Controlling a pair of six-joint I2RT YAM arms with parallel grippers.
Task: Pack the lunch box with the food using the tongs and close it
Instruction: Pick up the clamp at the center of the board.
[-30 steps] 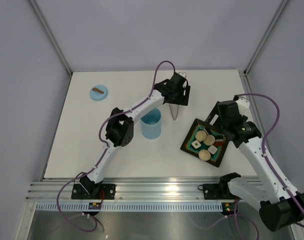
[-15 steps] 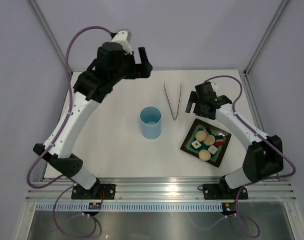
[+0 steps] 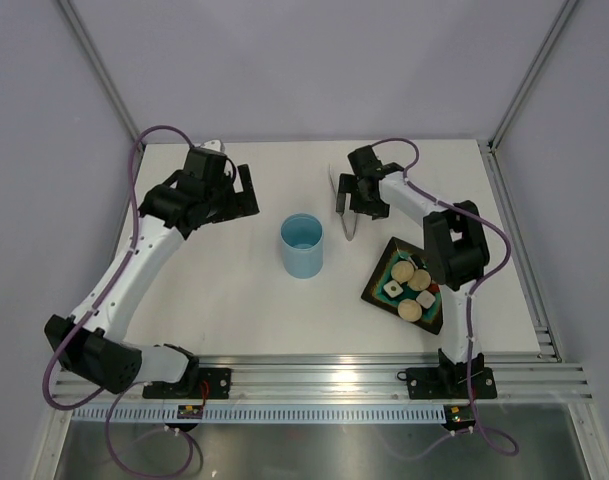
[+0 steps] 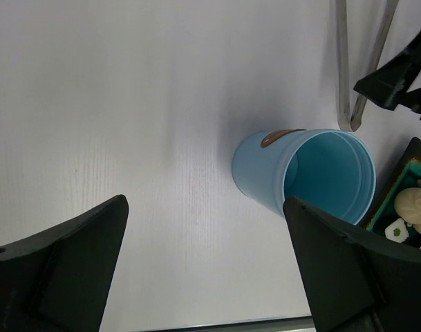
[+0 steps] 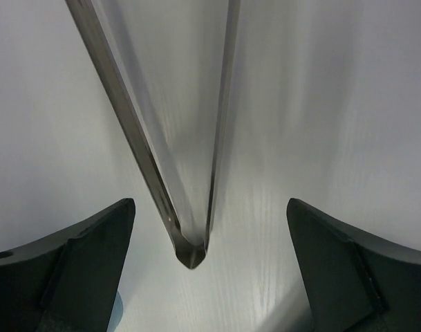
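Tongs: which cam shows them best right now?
Right wrist. The tongs fill the frame, with the joined end sharp and both arms running up between the fingers of the open right claw. Top external: the claw covers most of them; only the joined end and part of one arm poke out. Left wrist: joined end and part of both arms, top right corner.

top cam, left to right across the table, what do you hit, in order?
left gripper → lunch box → tongs → plate with the food. Right gripper left out: it overlaps the tongs.
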